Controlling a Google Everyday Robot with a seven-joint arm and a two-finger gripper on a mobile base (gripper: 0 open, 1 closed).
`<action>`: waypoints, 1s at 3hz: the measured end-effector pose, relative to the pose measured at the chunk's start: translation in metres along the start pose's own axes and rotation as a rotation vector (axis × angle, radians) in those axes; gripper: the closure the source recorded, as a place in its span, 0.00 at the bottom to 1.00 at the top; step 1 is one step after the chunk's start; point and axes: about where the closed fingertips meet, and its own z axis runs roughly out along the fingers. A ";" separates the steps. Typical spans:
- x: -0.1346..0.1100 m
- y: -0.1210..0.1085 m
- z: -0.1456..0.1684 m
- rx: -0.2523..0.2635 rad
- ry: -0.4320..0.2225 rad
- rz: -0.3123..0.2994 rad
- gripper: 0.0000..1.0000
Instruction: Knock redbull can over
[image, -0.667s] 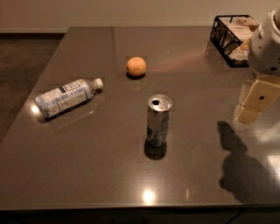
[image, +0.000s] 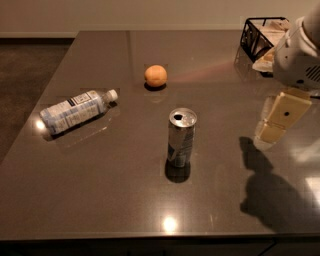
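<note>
The can (image: 181, 137) stood upright near the middle of the table (image: 100, 195), its long axis vertical and its pull-tab top facing up. My gripper (image: 276, 122) hung above the right side of the table, tilted downward, well apart from the can, with bare tabletop between us. Whether my gripper was spread or pressed together I could not tell from this angle; it held nothing that I could see.

From me the can lay across toward the left of the view, somewhat farther from the front edge than my gripper. As I judged it, a sideways sweep in that direction, meeting the can high on its wall, would tip it. The bottle (image: 75, 110), lying on its side, and the orange (image: 155, 76) sat beyond, clear of that path.
</note>
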 end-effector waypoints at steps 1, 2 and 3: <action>-0.020 0.007 0.013 -0.027 -0.079 -0.011 0.00; -0.037 0.019 0.023 -0.046 -0.149 0.010 0.00; -0.057 0.040 0.037 -0.080 -0.237 0.026 0.00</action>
